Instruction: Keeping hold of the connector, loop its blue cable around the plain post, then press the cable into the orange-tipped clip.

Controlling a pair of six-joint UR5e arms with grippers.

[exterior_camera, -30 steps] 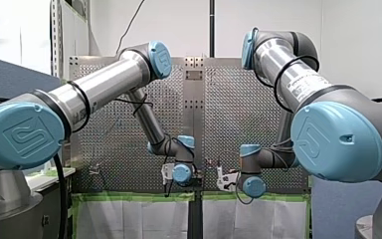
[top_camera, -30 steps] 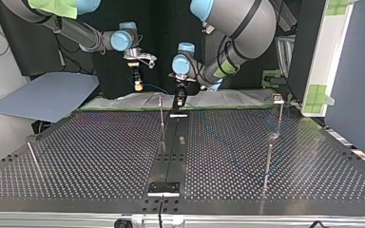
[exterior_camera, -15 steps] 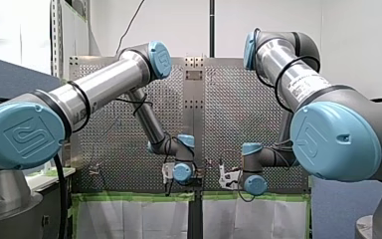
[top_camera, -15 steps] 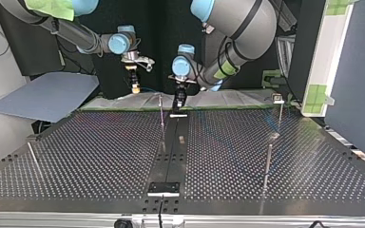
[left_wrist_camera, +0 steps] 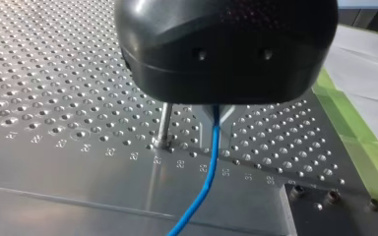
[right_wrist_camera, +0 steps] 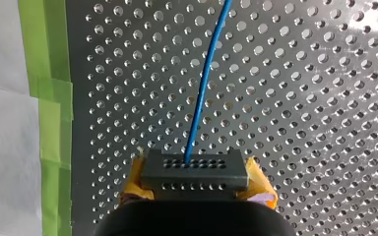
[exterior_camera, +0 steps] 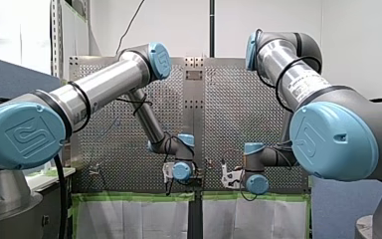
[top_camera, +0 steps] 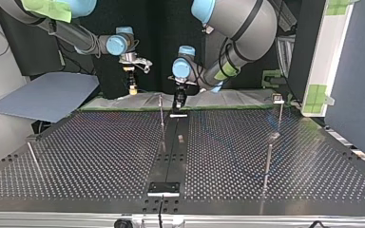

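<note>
1. Where my right gripper (right_wrist_camera: 195,183) clamps the connector (right_wrist_camera: 194,169), its blue cable (right_wrist_camera: 203,98) runs straight ahead.
2. The plain post (left_wrist_camera: 164,124) stands just beside the cable, under my left gripper (left_wrist_camera: 216,111); its jaws are hidden.

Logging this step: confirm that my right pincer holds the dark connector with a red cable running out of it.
Wrong in one respect: the cable is blue, not red, as the right wrist view shows. My right pincer does hold the dark connector.
</note>
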